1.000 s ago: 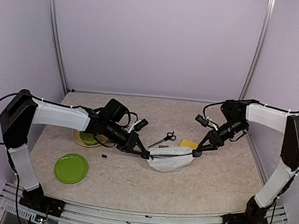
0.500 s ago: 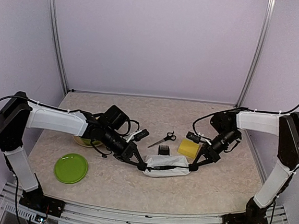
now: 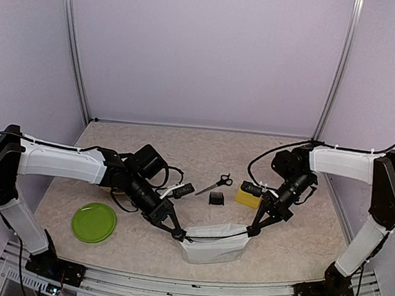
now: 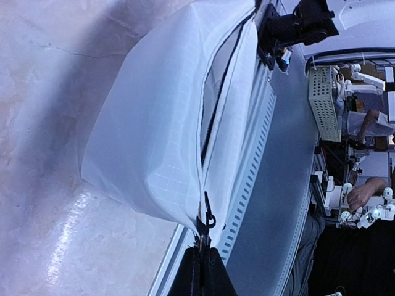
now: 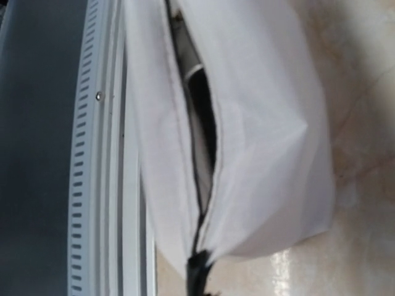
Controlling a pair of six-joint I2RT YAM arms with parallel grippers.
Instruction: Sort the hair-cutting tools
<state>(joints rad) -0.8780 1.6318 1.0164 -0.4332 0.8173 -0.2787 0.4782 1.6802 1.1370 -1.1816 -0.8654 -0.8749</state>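
while lilac walls [image 3: 206, 52] enclose marbled table [image 3: 204, 148], scissors [image 3: 216, 183] lie mid-surface; green plate [image 3: 94, 222] left

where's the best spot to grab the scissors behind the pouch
Come from straight above, jaws across the slim blades of the scissors just ahead of the handle loops. They lie flat on the table, loops back right, tips front left, so a side approach likely finds little to pinch.

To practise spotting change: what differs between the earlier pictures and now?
The white pouch moved toward the near edge of the table, carried between the grippers. The right gripper closed on one end, and the left gripper kept its grip on the other. The scissors and green plate stayed put.
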